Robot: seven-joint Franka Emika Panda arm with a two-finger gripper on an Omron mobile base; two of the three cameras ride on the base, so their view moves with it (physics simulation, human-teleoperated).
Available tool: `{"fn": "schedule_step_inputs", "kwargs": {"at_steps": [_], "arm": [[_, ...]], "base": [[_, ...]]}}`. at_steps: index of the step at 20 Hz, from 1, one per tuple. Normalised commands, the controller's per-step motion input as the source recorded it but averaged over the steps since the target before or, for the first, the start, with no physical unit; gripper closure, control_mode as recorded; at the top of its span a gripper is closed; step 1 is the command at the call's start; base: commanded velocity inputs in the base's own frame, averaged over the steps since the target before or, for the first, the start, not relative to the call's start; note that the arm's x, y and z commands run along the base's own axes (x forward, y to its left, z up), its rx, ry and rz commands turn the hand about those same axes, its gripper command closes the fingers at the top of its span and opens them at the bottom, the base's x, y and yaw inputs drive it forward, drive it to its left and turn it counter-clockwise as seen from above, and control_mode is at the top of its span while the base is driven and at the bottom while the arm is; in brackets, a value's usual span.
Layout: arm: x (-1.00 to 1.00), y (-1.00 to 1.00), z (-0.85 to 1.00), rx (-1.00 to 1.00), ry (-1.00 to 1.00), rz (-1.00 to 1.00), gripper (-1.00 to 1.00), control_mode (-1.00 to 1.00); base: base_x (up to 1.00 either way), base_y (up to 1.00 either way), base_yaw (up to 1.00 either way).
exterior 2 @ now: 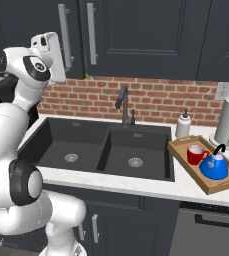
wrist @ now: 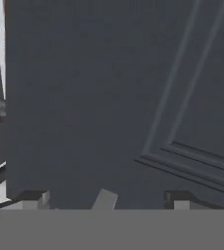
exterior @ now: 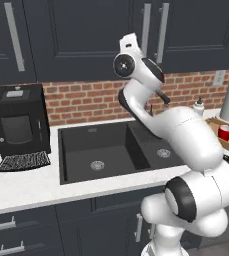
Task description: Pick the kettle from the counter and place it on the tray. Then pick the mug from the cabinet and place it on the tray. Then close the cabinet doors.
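The blue kettle [exterior 2: 214, 167] and the red mug [exterior 2: 196, 154] stand side by side on the wooden tray [exterior 2: 186, 165] at the right end of the white counter [exterior 2: 136, 185]. From the left base view the mug [exterior: 226, 132] shows at the right edge. My arm is raised to the upper cabinet, whose two doors [exterior 2: 131, 30] lie flush, their silver handles [exterior 2: 91, 32] side by side. In the hand view my gripper [wrist: 106, 197] is open with the end of a door handle showing between its fingers. It points straight at a door panel [wrist: 108, 97] very close in front.
A black double sink [exterior 2: 101, 147] with a dark faucet [exterior 2: 123, 105] lies below the arm. A black coffee machine [exterior: 18, 122] stands on the left. A soap dispenser [exterior 2: 183, 125] and a paper-towel roll [exterior 2: 228, 122] stand behind the tray.
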Motion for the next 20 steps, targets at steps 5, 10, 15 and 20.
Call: {"fn": "schedule_step_inputs", "kwargs": {"at_steps": [5, 10, 15, 20], "arm": [[1.00, -0.03, 0.00, 0.00, 0.04, 0.03, -1.00, -1.00], [1.00, -0.03, 0.00, 0.00, 0.03, 0.03, -1.00, -1.00], [0.96, -0.01, -0.01, 0.00, 0.00, 0.03, -1.00, -1.00], [0.60, 0.00, -0.19, 0.00, 0.00, 0.02, -1.00, -1.00]], "base": [[0.00, 0.00, 0.00], [0.00, 0.00, 0.00], [0.00, 0.00, 0.00], [0.00, 0.00, 0.00]]}}
